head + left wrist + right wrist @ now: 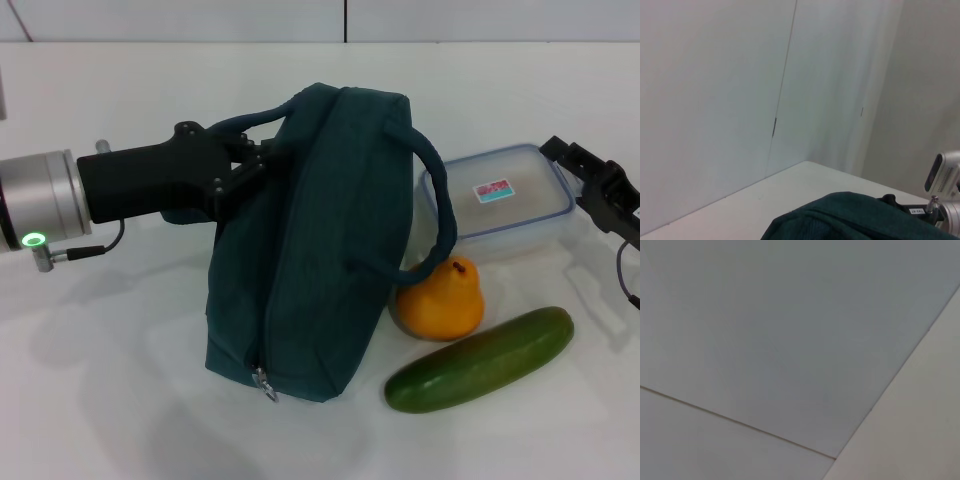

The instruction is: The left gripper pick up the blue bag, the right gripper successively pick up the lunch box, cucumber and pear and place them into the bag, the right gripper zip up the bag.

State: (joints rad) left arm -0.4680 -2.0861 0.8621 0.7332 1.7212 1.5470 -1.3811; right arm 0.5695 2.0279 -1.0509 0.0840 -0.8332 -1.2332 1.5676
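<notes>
The blue bag (320, 240) is a dark teal fabric bag standing tilted in the middle of the table, with its zipper pull (264, 383) at the near end. My left gripper (250, 165) reaches in from the left and is shut on the bag's upper left side by a handle. The bag's fabric also shows in the left wrist view (850, 217). The clear lunch box (497, 193) lies right of the bag. My right gripper (592, 178) is open at the box's right end. The orange-yellow pear (445, 300) and the green cucumber (482, 360) lie in front of the box.
The second bag handle (437, 190) arches out over the lunch box's left edge and the pear. The white table (120, 400) runs back to a white wall. The right wrist view shows only wall panels and part of the table.
</notes>
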